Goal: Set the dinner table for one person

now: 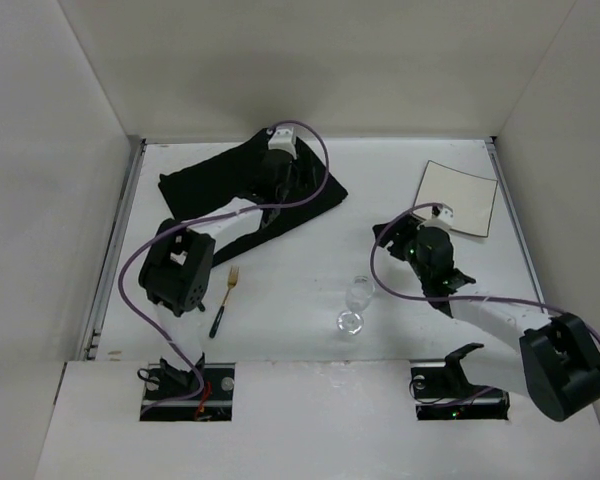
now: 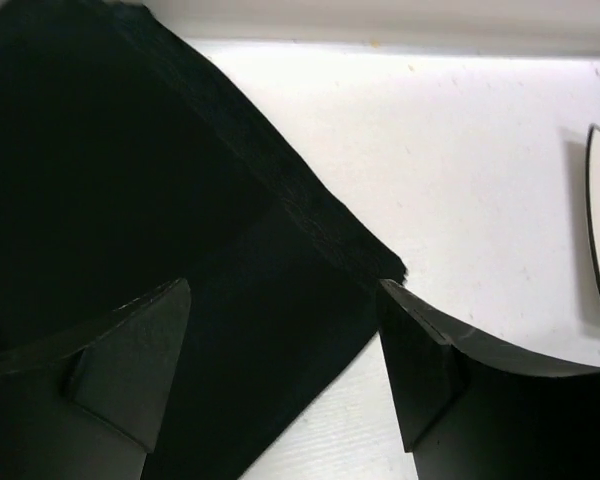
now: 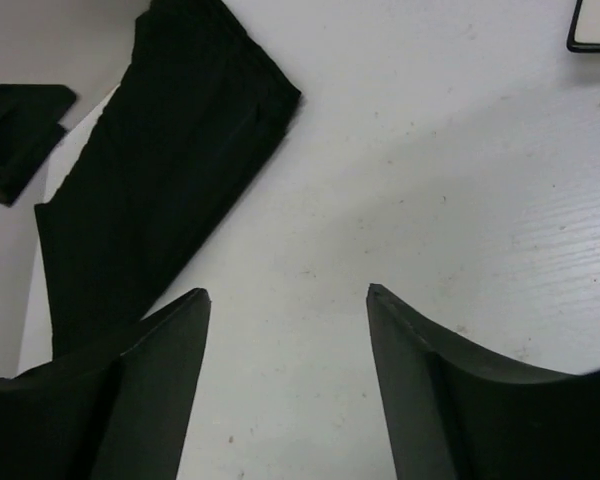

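Hovering, fingers [image 2: 130, 350] spread, over the rumpled black mat [image 1: 195, 185] far-left on the dinner table [image 1: 290, 270], the left gripper [image 2: 285, 290] seems poised to pinch 1 edge flat; the right gripper [image 3: 288, 292] hangs spread, empty.

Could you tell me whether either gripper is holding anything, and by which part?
Nothing is held: left gripper open above the black mat, right gripper open above the dinner table.

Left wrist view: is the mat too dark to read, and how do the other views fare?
Left wrist: mat nearly solid black, only its edge shows weave. Right wrist: table grain faint. Top external: glass faint against the white table.
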You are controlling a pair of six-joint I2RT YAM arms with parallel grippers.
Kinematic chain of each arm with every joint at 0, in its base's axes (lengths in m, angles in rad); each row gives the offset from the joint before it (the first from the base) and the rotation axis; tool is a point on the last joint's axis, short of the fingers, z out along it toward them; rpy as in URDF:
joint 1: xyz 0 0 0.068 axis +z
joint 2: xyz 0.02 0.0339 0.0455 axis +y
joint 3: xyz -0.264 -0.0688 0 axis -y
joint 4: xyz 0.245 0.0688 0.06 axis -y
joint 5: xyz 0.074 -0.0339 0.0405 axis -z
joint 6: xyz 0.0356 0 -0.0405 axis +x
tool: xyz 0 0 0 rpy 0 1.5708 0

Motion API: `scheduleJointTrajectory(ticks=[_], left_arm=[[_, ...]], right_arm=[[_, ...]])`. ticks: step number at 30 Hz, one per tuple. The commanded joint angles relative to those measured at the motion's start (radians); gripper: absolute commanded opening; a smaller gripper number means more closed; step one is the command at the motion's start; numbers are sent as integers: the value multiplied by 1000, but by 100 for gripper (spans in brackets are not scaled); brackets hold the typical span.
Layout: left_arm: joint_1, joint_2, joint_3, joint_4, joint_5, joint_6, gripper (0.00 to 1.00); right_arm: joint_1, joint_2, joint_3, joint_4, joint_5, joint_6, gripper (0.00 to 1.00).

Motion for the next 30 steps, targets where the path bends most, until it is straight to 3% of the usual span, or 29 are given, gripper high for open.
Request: scheduleJointTrajectory(ticks=[1, 7, 16, 21, 30], left_arm=[[70, -161, -59, 64, -64, -17, 73], [197, -340, -296, -9, -256, -206, 64], [505, -450, -557, -132, -208, -552, 60], [596, -417, -609, -132, -207, -675, 59], [665, -370, -620, -130, -214, -744, 58]], right_arm=[[-22, 87, 41, 81, -19, 7, 73], [-96, 360, 226, 118, -255, 87, 74], [-126, 696, 553, 72, -344, 222, 69], [-123, 818, 722, -64, -327, 234, 66], [-80, 965, 909, -211, -288, 277, 53]])
